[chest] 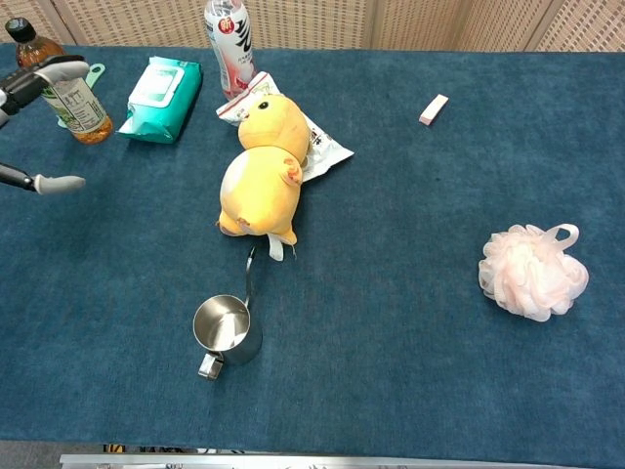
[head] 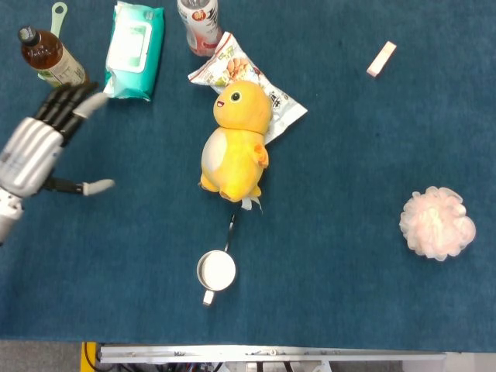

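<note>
We see the left robot hand open and empty at the far left, just beside the tea bottle and near the wipes pack; one sideways swing could topple that bottle. The right robot hand is out of view. We count one plush chick mid-counter, one steel cup, one bath pouf, one snack bag.

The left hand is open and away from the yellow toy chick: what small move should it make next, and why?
Probably keep drawing the left hand away from the toy chick. The hand is open, holds nothing, and sits at the table's left edge near the brown bottle. The chick lies free, partly on the snack bag.
</note>
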Robot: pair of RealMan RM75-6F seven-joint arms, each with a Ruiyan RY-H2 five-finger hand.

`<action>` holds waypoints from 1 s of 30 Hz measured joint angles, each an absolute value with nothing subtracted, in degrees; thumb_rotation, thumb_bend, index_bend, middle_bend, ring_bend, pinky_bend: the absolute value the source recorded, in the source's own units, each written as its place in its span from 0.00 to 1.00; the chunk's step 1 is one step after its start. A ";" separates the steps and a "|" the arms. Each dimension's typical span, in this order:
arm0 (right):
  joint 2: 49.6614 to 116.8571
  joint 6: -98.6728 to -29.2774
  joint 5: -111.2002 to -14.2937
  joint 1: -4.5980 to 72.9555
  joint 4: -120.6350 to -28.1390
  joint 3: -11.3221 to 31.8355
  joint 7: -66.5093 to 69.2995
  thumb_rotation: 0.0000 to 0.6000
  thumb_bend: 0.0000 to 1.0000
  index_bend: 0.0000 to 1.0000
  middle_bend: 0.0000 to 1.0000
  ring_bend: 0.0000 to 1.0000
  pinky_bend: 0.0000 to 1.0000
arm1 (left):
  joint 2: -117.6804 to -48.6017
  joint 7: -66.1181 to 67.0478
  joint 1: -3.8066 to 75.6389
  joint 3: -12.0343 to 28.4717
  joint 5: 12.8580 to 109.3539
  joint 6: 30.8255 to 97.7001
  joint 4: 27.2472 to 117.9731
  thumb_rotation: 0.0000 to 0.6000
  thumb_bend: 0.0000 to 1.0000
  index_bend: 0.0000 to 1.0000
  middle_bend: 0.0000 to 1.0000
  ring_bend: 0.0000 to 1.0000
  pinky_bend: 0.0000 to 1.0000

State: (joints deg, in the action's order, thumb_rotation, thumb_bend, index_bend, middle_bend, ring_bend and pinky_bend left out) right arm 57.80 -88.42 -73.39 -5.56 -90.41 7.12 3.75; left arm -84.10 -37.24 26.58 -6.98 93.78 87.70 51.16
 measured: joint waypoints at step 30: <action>62.86 -89.11 -75.22 -6.78 -82.00 5.76 3.11 1.00 0.00 0.25 0.35 0.20 0.23 | -68.37 12.11 9.83 -2.56 80.60 90.67 84.42 1.00 0.05 0.08 0.08 0.04 0.00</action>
State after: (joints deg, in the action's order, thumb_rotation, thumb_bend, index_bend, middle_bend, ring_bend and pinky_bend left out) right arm 62.86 -89.11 -75.22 -6.78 -82.00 5.76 3.11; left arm -68.37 12.11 9.83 -2.56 80.60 90.67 84.42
